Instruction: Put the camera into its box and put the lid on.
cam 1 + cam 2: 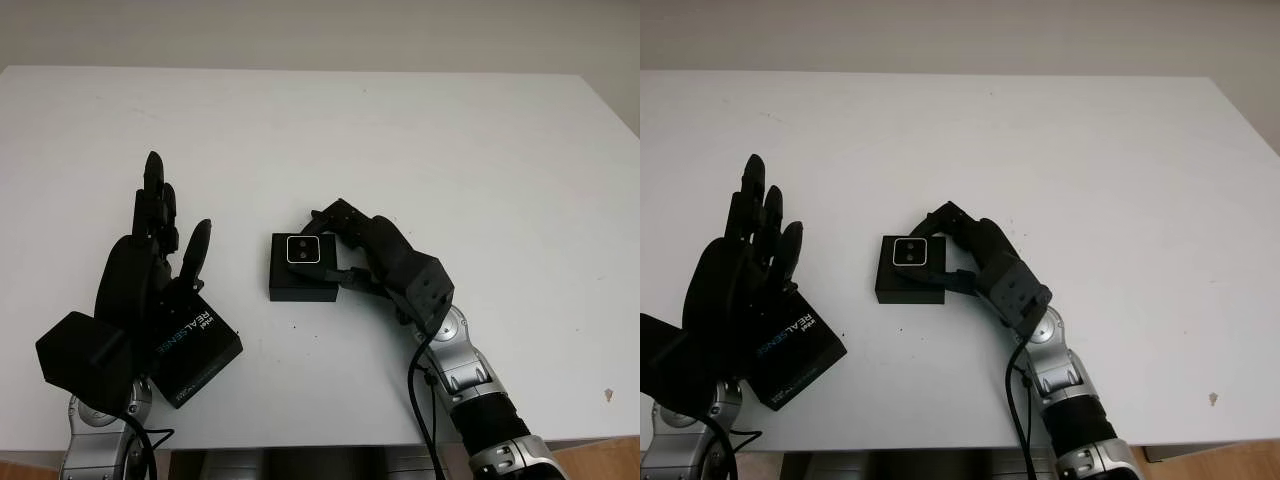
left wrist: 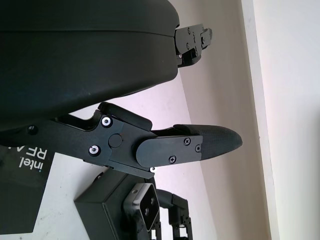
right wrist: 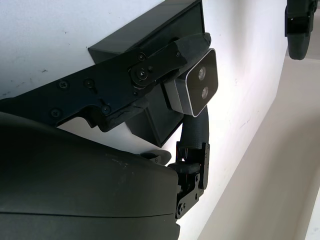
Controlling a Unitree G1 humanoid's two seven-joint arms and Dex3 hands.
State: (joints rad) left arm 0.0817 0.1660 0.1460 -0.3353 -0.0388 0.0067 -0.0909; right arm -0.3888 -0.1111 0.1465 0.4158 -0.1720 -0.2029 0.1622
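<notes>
The small silver-rimmed camera (image 1: 303,249) with two dark lenses sits at the top of the open black rectangular box (image 1: 303,279) near the middle of the white table (image 1: 420,150) — whether it is fully seated inside is hard to tell. The right hand (image 1: 372,258) reaches in from the box's right side, its fingers (image 3: 150,75) closed on the camera. The flat black lid (image 1: 195,349), printed "intel REALSENSE", lies to the left, well apart from the box — the left hand (image 1: 150,265) hangs open above it, holding nothing.
</notes>
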